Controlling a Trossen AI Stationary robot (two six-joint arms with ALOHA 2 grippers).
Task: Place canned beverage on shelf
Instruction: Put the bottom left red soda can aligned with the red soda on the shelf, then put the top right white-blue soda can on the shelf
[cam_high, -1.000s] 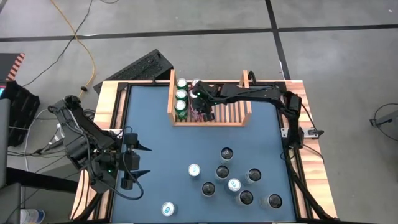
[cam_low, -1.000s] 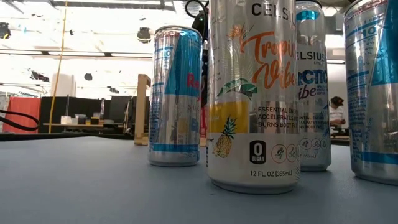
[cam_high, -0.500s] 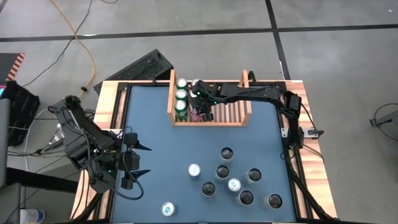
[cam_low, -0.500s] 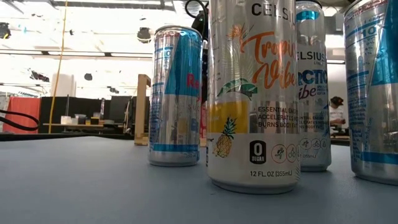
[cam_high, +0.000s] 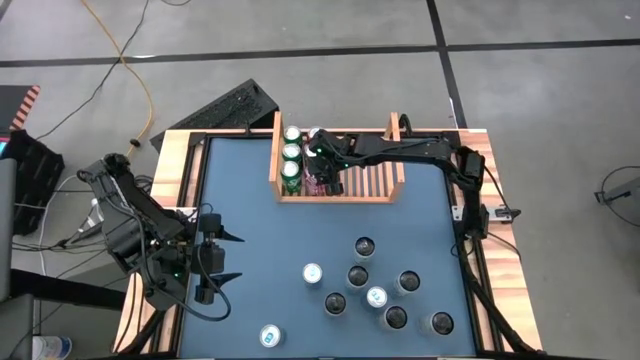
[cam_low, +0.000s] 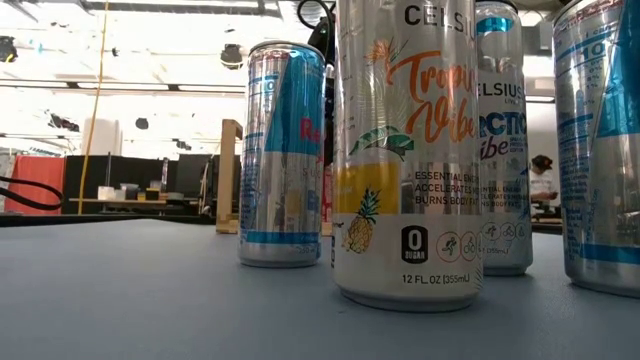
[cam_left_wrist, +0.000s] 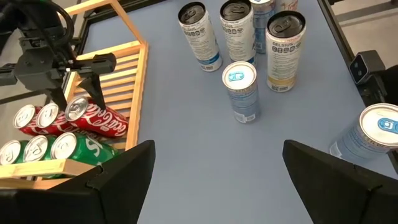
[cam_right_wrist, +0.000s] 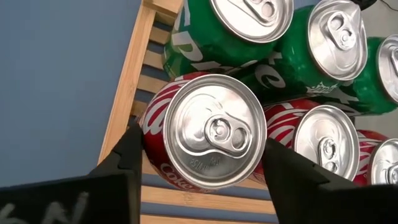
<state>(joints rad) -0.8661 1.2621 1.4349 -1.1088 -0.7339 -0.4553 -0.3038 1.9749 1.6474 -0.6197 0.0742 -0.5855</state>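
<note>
Right gripper (cam_high: 322, 178) straddling upright red can (cam_right_wrist: 208, 134) inside shelf (cam_high: 394, 165), fingers loosened; lift-off straight above can.

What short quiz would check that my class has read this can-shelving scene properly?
1. True or false: three green cans sit inside the shelf.
2. The right gripper is at: A) a red can in the shelf; B) a can on the blue mat; C) the keyboard.
3. The left gripper waits at the table's left edge. How many cans stand outside the shelf?
Key: 1 true; 2 A; 3 nine.
</note>
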